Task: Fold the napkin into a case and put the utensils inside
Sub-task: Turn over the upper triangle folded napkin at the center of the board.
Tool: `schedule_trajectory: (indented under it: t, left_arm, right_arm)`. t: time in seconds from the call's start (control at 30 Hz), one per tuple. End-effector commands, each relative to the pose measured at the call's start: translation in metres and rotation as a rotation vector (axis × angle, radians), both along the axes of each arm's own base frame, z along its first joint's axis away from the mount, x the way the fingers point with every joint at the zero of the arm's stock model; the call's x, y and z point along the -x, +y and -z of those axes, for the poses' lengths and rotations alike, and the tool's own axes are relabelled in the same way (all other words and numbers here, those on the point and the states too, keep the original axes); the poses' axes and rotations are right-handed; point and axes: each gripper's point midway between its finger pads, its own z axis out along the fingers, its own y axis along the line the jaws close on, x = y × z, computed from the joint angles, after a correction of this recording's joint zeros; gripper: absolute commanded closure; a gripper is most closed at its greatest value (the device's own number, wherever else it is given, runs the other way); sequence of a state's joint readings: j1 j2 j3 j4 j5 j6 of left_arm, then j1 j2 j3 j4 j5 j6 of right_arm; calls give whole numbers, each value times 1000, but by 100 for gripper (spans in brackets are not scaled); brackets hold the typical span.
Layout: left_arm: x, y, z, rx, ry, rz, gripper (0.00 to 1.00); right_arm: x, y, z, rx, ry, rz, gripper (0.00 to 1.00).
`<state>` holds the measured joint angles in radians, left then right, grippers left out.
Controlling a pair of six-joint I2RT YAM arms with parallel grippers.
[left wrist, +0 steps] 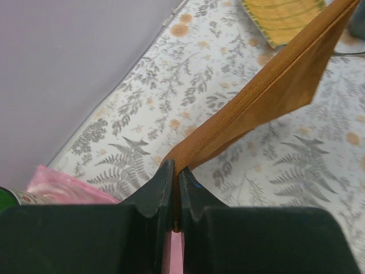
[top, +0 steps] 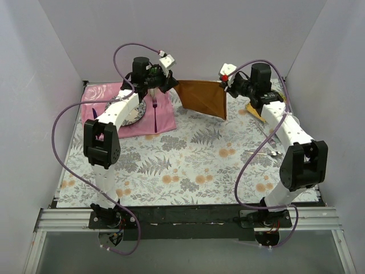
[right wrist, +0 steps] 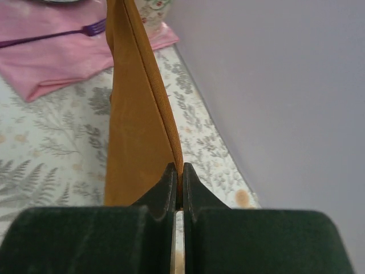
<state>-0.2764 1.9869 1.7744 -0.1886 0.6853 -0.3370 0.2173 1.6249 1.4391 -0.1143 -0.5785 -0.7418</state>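
This is a robotics lab test cell. Plain pale walls (top: 199, 34) box the desk (top: 171, 194) in on three sides like a booth. Two white robot arms, the left arm (top: 105, 128) and the right arm (top: 291, 134), are bolted to a black plate (top: 188, 214) on an aluminium rail (top: 68, 220) at the near edge. Purple cables (top: 57, 128) loop loose from them. The homely touches look staged: a fern-and-flower tablecloth (top: 205, 137) covers the desk, and a pink cloth (top: 162, 117) bearing a plate (top: 135, 118) lies in the far left corner.

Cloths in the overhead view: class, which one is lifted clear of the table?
The rust-orange napkin, held up between the left pincer and the right pincer; the pink cloth lies flat on the table.
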Motion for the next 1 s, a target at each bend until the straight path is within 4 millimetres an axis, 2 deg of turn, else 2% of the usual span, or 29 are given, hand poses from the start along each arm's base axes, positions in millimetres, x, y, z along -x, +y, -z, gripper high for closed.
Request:
schedule_trajectory:
  t: [0.0,0.03,0.13,0.17,0.2,0.23,0.27,0.3,0.33,0.37,0.4,0.43,0.47,0.5,0.53,0.57,0.63,0.67,0.7,0.77,0.8,0.9,0.93,0.97]
  left_arm:
    - [-66,34,-15,-30,-157,-218,100]
    - [-69,34,-16,-29,-171,-227,100]
    - [-75,37,-16,-39,-230,-240,100]
    - [-74,36,-16,-45,-241,-235,100]
    - [-70,34,-22,-43,-260,-226,100]
    - [-67,34,-25,-49,-273,-218,100]
    - [-60,32,-12,-61,-251,-202,100]
    - [-55,30,-10,-67,-252,-188,100]
    - [-47,30,-15,-71,-268,-178,100]
    - [-36,28,5,-89,-234,-157,100]
    - [-27,25,13,-103,-226,-137,100]
    - [-17,24,9,-108,-239,-123,100]
    - [-3,23,33,-139,-210,-98,100]
    - [8,18,41,-155,-204,-71,100]
    - [19,17,35,-161,-224,-56,100]
    - [34,16,61,-194,-192,-26,100]
    - [51,15,63,-205,-195,-9,100]
    - [60,14,69,-209,-179,2,100]
    - [71,15,83,-219,-144,12,100]
    - [85,16,85,-220,-128,21,100]
    - [94,18,98,-232,-96,29,100]
    - [114,18,104,-233,-63,52,100]
    - [124,18,114,-240,-40,66,100]
    - [131,18,117,-245,-27,79,100]
  right_arm:
    - [-54,-48,-35,50,-270,189,99]
    - [-62,-51,-35,54,-295,206,99]
    - [-72,-56,-34,79,-345,223,99]
    - [-73,-56,-41,74,-387,225,99]
    - [-71,-57,-29,94,-392,218,99]
    - [-66,-57,-33,94,-418,210,99]
    - [-63,-56,-40,87,-466,207,99]
    - [-57,-56,-33,94,-471,196,99]
    - [-46,-55,-18,112,-466,173,99]
    - [-39,-54,-10,119,-467,157,99]
    - [-33,-53,-6,125,-475,143,99]
    - [-21,-51,10,140,-458,116,99]
    - [-15,-51,16,146,-453,104,99]
    - [-9,-50,22,154,-450,90,99]
    - [4,-49,37,172,-442,62,99]
    - [10,-48,41,174,-441,50,99]
    - [25,-46,52,179,-413,15,99]
    - [34,-46,67,200,-387,-8,99]
    - [43,-45,66,207,-395,-24,99]
    - [62,-43,91,231,-358,-73,99]
    - [69,-42,97,236,-344,-88,99]
    - [99,-38,121,257,-281,-162,99]
    - [107,-35,120,259,-289,-184,99]
    - [119,-35,132,268,-241,-209,99]
